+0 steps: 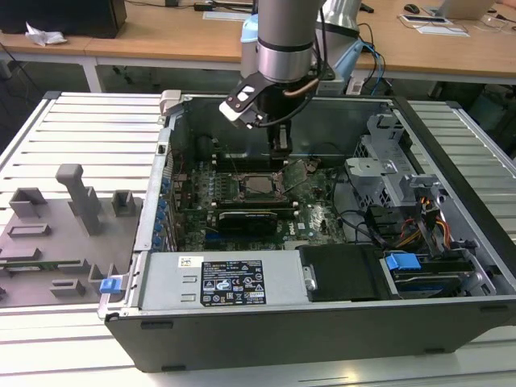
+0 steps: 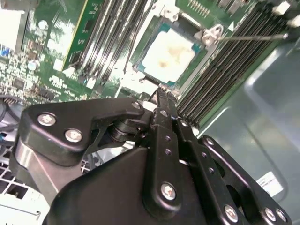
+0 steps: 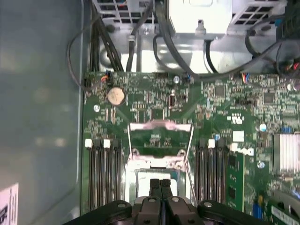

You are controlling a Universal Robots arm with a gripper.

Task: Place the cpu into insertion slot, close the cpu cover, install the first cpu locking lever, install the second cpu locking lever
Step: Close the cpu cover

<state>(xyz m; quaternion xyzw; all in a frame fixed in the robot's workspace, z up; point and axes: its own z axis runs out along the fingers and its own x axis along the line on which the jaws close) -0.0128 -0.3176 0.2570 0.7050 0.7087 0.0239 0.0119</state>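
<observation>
We're counting 1 cpu (image 2: 166,56) sitting in 1 insertion slot (image 2: 151,33), inside 1 PC case (image 1: 322,339); 1 cpu cover (image 3: 159,125) lying flipped open; 1 gripper (image 3: 160,183) hanging just over cpu, fingers (image 3: 154,188) pinched together, empty.

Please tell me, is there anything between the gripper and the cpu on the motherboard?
Nothing visible stands between them. In the second wrist view the gripper, its fingers shut, hangs close above one edge of the cpu. The chip's silver top is bare, and no cable or other part crosses the gap.
</observation>
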